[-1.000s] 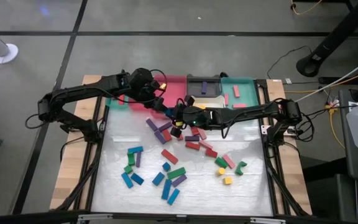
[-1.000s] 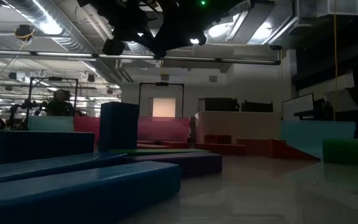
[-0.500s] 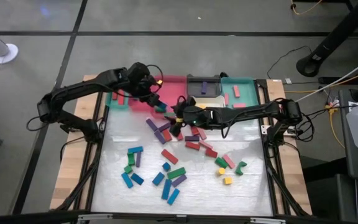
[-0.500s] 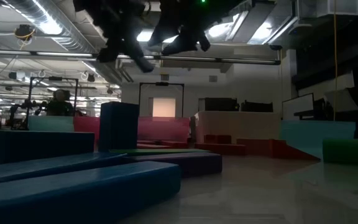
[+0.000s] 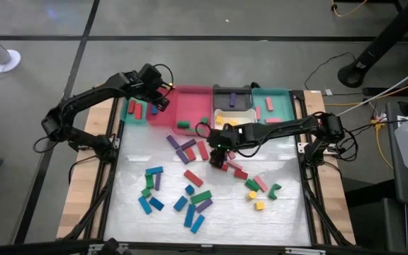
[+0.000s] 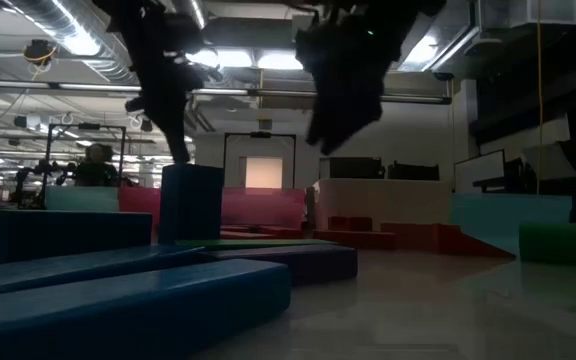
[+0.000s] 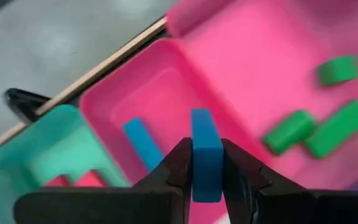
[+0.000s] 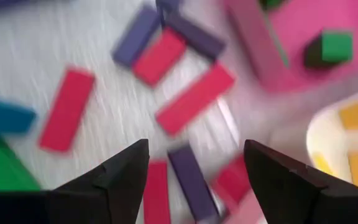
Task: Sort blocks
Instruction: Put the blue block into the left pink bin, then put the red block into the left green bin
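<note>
The left gripper (image 7: 207, 171) is clenched on a blue block (image 7: 206, 152), held upright between its fingers, and hangs over the far-left corner of the worktop (image 5: 282, 212), at about 11 o'clock from the worktop's middle. Just beneath it lies the small pink tray (image 7: 166, 81), where another blue block (image 7: 143, 144) already rests; the teal tray (image 7: 48, 155) sits right beside that one, and the larger pink tray (image 7: 278, 56) with green blocks (image 7: 337, 127) lies on the other side. The coming drop looks to turn on the held block being over the small pink compartment rather than its neighbours, and it appears so. The right gripper (image 8: 194, 180) is released, fingers spread wide and holding nothing, hovering near the worktop's middle over a cluster of red blocks (image 8: 194, 98) and purple blocks (image 8: 191, 180), whose long axes lie at mixed angles. The purple one lies between its fingers, close neighbours crowding any grasp.
</note>
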